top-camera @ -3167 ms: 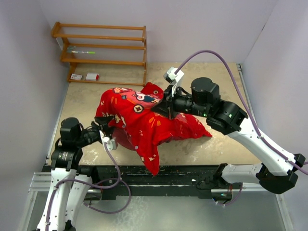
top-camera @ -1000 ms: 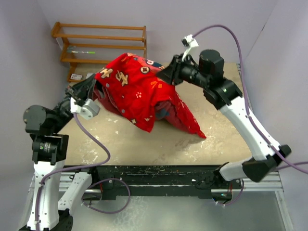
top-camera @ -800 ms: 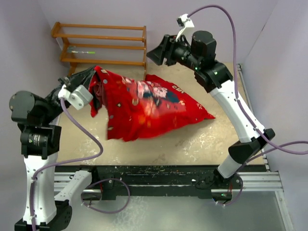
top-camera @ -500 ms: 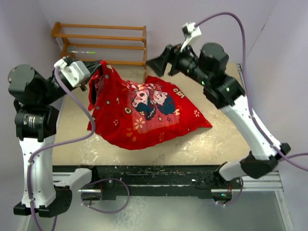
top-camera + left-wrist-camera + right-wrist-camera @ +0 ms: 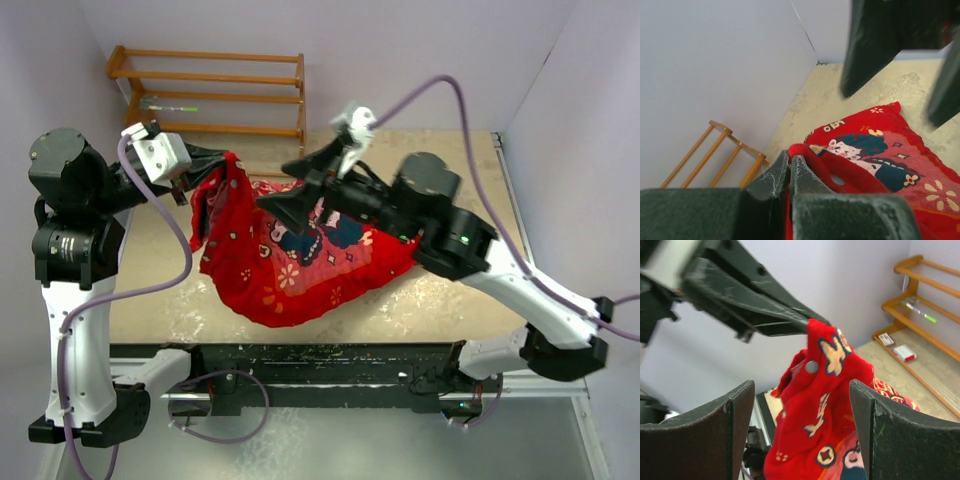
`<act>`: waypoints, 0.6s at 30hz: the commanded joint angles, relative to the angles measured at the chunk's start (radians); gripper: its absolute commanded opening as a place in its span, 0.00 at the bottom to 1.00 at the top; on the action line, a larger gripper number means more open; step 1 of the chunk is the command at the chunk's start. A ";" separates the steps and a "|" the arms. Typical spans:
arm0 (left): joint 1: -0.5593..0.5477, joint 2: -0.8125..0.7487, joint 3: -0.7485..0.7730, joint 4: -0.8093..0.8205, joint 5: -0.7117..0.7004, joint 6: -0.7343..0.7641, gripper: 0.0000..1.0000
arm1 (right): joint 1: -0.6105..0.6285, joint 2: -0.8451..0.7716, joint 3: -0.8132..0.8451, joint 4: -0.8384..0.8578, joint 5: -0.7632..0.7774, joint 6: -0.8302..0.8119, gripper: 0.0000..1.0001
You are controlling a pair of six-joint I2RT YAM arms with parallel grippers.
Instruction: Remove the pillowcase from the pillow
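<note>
The red pillowcase (image 5: 300, 262) with cartoon faces lies bulging on the table, its left edge pulled up. The pillow is hidden inside it. My left gripper (image 5: 212, 164) is raised at the left and shut on that lifted edge; in the left wrist view its jaws pinch the red hem (image 5: 801, 150). My right gripper (image 5: 281, 186) hovers over the middle of the pillowcase, open, pointing left at the raised edge. The hanging fabric (image 5: 832, 390) with a snap button shows between its fingers (image 5: 737, 430), not touching them. The left gripper (image 5: 807, 324) holds the fabric's top.
A wooden rack (image 5: 215, 98) stands against the back wall, with a green pen (image 5: 172, 105) on a shelf and small boxes (image 5: 904, 353) beneath. Walls close in on the left, right and back. The black rail (image 5: 330, 362) runs along the near edge.
The right gripper let go of the pillowcase, opened, and swung from the back down-left toward the lifted edge. The pillowcase's bulk dropped to the table. The left gripper kept hold of its edge, raised.
</note>
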 commanded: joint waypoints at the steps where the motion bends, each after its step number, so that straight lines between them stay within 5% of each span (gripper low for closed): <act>1: 0.003 -0.049 0.050 0.022 0.030 0.063 0.00 | 0.002 0.120 0.126 -0.032 -0.005 -0.043 0.76; 10: 0.003 -0.076 0.049 -0.031 0.045 0.116 0.00 | 0.003 0.223 0.254 -0.051 0.033 -0.067 0.69; 16: 0.003 -0.083 0.049 -0.039 0.043 0.130 0.00 | 0.004 0.207 0.241 -0.053 0.031 -0.038 0.42; 18: 0.003 -0.089 0.045 -0.048 0.038 0.145 0.00 | 0.002 0.190 0.223 -0.040 0.018 -0.028 0.45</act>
